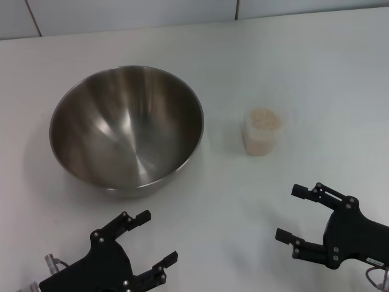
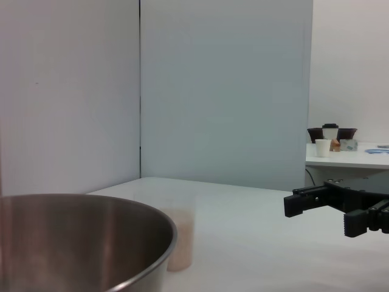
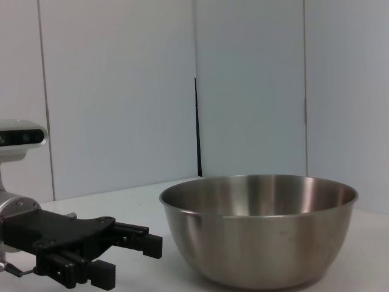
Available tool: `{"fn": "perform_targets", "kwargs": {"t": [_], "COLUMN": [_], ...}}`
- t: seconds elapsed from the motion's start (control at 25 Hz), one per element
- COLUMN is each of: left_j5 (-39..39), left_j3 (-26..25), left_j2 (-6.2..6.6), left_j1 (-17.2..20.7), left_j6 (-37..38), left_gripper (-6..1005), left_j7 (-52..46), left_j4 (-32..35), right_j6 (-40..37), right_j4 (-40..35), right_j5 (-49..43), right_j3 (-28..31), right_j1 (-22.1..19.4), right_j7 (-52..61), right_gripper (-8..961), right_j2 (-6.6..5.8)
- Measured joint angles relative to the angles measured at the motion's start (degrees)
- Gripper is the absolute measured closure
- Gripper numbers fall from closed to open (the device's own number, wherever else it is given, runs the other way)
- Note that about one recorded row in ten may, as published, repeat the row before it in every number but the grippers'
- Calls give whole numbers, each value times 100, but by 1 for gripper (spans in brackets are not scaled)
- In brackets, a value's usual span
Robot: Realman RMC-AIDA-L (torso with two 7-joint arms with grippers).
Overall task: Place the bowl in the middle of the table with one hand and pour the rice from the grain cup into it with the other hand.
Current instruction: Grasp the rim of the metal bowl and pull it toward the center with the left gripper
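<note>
The large steel bowl (image 1: pixel 126 129) stands empty on the white table (image 1: pixel 316 73), left of the middle; it also shows in the left wrist view (image 2: pixel 79 240) and the right wrist view (image 3: pixel 260 226). The clear grain cup (image 1: pixel 262 132), full of pale rice (image 1: pixel 265 119), stands upright to the bowl's right; it shows behind the bowl's rim in the left wrist view (image 2: pixel 180 238). My left gripper (image 1: pixel 156 238) is open and empty, near the front edge just before the bowl. My right gripper (image 1: pixel 293 213) is open and empty, in front of the cup and apart from it.
Pale wall panels (image 1: pixel 134 12) run along the table's far edge. In the left wrist view a second table (image 2: pixel 346 157) with cups stands far off. Bare table lies between bowl and cup and to the cup's right.
</note>
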Motion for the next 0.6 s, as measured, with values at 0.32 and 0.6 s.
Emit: {"fn": "perform_targets", "kwargs": {"t": [0.32,0.6], "left_j5": [11,-52], "left_j3": [0,-1025], "left_j2": [0,116], "left_j1": [-15,116], "left_j6": [48,1550], "left_gripper": [185,186], "left_j7": [-6,-980], "left_j4": [0,396], "right_j6": [0,1], "right_j4": [-8,-85], "right_j5": [0,0], "right_j3": [2,6], "right_j1": [10,-11], "right_j7": [0,-2], "right_gripper": [119,119], "right_j2": [13,34]}}
